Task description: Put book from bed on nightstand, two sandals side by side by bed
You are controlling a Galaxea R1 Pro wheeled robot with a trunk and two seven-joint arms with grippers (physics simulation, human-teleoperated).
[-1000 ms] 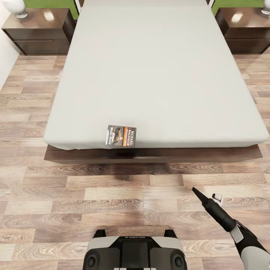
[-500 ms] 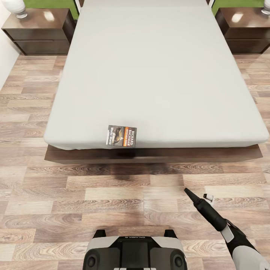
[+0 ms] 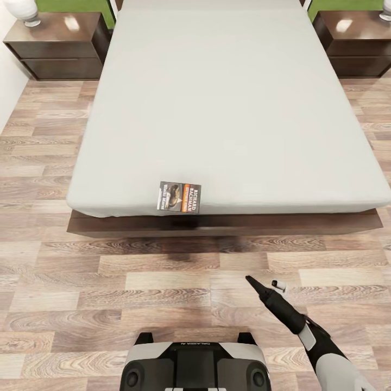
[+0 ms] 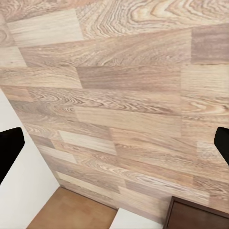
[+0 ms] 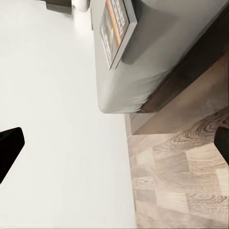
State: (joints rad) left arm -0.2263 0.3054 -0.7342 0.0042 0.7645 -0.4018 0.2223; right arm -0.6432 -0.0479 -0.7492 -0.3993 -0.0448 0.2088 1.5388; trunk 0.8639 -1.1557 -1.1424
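Note:
The book (image 3: 179, 197), dark with an orange band, lies flat at the foot edge of the grey bed (image 3: 228, 98), slightly overhanging it. The right wrist view looks at the book (image 5: 117, 28) from below, on the mattress's foot edge. My right gripper (image 3: 263, 282) hangs open over the wood floor, short of the bed's foot and right of the book; in its own view the right gripper (image 5: 114, 143) holds nothing. My left gripper (image 4: 114, 148) is open over bare floor. Two nightstands (image 3: 54, 43) (image 3: 355, 41) flank the bed's head. The sandals are out of view.
A white rounded object (image 3: 24, 11) stands on the left nightstand. My base (image 3: 195, 364) sits on the plank floor in front of the bed's foot. A white wall (image 3: 8, 81) runs along the left. The dark bed frame (image 3: 217, 222) juts out below the mattress.
My right arm has swung left across the floor, bringing its gripper closer to the line of the book. The view has shifted only slightly.

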